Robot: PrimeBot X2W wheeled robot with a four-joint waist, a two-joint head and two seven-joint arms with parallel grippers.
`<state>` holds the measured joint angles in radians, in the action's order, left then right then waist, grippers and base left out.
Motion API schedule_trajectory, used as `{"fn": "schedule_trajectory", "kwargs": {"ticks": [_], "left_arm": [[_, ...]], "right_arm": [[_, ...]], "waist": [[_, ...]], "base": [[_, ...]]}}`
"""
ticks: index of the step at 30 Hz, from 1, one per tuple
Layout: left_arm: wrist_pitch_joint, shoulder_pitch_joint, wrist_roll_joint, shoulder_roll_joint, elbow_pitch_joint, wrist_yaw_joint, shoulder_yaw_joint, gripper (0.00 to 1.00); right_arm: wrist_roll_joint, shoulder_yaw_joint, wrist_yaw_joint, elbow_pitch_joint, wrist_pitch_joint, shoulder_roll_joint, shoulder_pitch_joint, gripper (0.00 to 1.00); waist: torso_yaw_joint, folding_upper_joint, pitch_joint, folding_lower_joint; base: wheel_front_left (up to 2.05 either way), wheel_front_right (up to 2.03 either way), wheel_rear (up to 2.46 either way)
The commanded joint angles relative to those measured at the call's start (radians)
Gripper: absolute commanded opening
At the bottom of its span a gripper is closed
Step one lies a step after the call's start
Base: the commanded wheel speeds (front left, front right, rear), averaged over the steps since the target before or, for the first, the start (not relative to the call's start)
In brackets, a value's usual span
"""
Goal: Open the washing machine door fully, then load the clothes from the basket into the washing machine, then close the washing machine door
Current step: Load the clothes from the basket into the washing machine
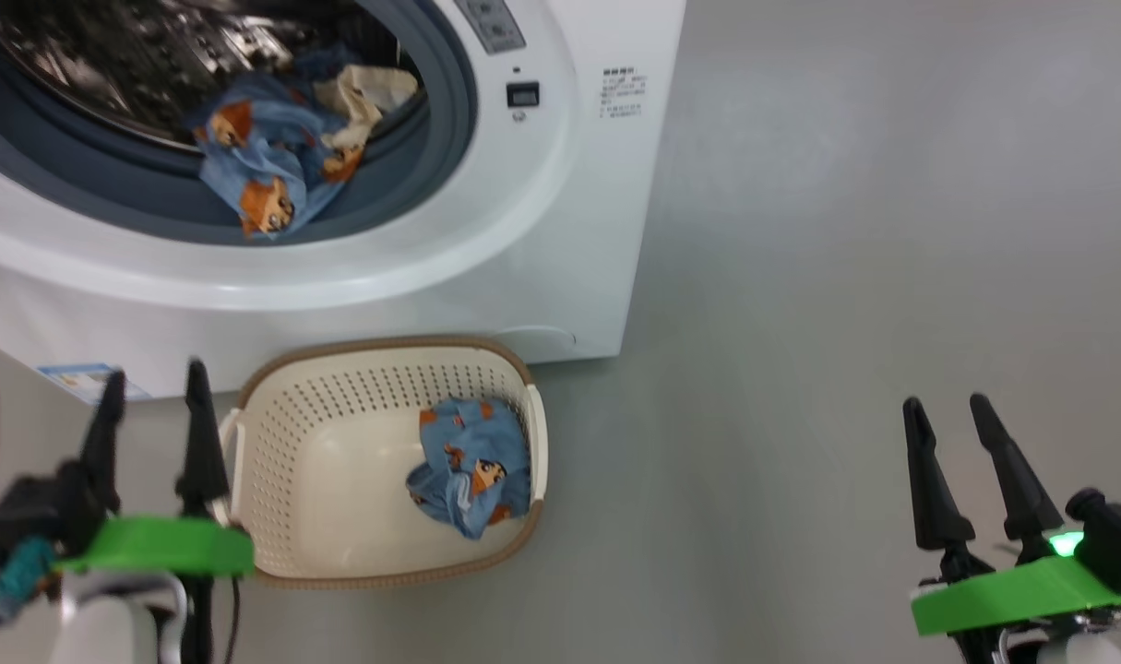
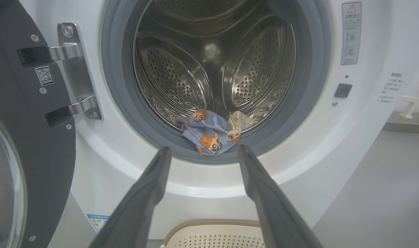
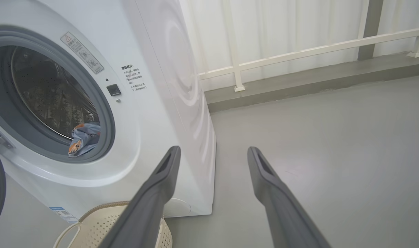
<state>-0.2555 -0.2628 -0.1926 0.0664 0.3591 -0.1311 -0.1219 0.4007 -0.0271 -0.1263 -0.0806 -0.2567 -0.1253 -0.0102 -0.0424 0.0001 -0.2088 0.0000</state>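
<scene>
The washing machine (image 1: 542, 231) stands with its door (image 2: 30, 144) swung wide open to the left on its hinges. One piece of the clothes (image 1: 265, 166) lies on the grey gasket at the drum's mouth, partly hanging out. A second garment (image 1: 472, 466) lies in the right end of the cream basket (image 1: 283, 433) on the floor before the machine. My left gripper (image 1: 154, 387) hovers open and empty just left of the basket. My right gripper (image 1: 948, 410) is open and empty over bare floor far to the right.
Grey floor (image 1: 846, 277) stretches to the right of the machine. A white railing (image 3: 299, 57) and pale curtains run behind a low kerb (image 3: 316, 82) beyond it. A blue label sticker (image 1: 76, 378) sits low on the machine's front.
</scene>
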Motion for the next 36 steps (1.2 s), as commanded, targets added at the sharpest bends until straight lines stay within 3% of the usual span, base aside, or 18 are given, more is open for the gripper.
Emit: {"fn": "schedule_trajectory", "kwargs": {"ticks": [1, 13, 20, 28, 36], "left_arm": [[-0.006, -0.066, -0.002, 0.038, -0.009, 0.0, -0.029, 1.0], [-0.006, -0.491, 0.013, 0.134, 0.199, 0.0, -0.011, 1.0], [-0.006, -0.7, 0.022, 0.177, 0.397, 0.0, -0.001, 1.0], [-0.006, -0.822, 0.038, 0.209, 0.59, 0.009, 0.016, 1.0], [-0.006, -0.89, 0.067, 0.254, 0.68, 0.034, 0.032, 1.0]], "right_arm": [[-0.008, -0.016, -0.004, 0.029, -0.005, -0.007, 0.043, 1.0], [-0.002, -0.031, -0.004, 0.044, -0.005, 0.025, 0.183, 1.0], [0.001, -0.039, -0.004, 0.052, -0.005, 0.043, 0.245, 1.0], [0.002, -0.045, -0.004, 0.051, -0.005, 0.055, 0.26, 1.0], [0.005, -0.063, -0.004, 0.05, -0.005, 0.062, 0.265, 1.0]], "waist": [[-0.025, -0.0001, -0.097, 0.0], [-0.086, -0.0001, -0.302, 0.0], [-0.123, -0.0001, -0.383, 0.0], [-0.14, -0.0001, -0.405, 0.0], [-0.16, -0.0001, -0.411, 0.0]], "base": [[0.0, 0.0, 0.0], [0.0, 0.0, 0.0], [0.0, 0.0, 0.0], [0.0, 0.0, 0.0], [0.0, 0.0, 0.0]]}}
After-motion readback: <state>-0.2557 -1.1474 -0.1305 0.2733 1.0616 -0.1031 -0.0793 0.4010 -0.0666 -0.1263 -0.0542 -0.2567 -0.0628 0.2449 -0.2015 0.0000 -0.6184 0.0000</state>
